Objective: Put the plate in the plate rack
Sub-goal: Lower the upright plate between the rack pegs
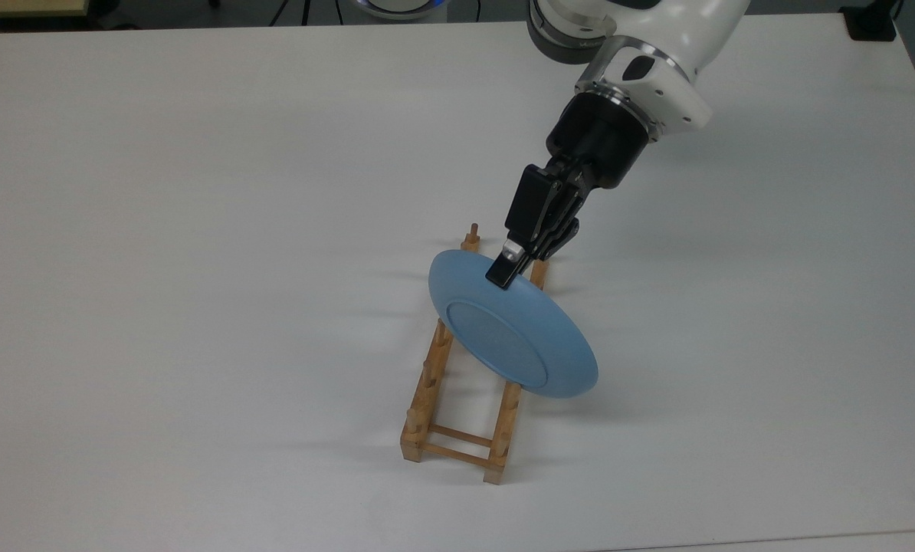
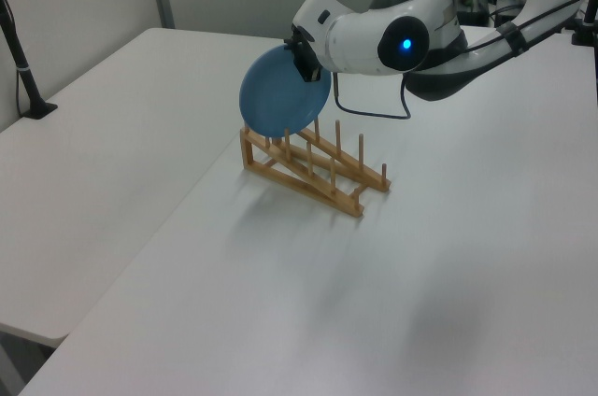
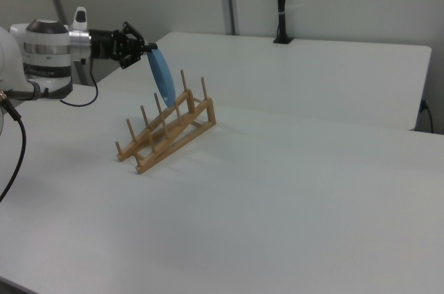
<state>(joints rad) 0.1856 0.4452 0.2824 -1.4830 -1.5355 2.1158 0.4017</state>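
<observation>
The light-blue plate stands on edge and tilted, its foot side facing the top view camera. My gripper is shut on its upper rim. The plate's lower edge is held near the tops of the pegs of the light-wood plate rack, across both rails near its middle. In the left view the plate hangs from the gripper over the left end of the rack. The right view shows the plate edge-on near the peg tops of the rack, with the gripper at its top.
The rack lies on a wide white table with bare room on all sides. A black post is clamped at the table's far left in the left view. A black cable trails behind the arm.
</observation>
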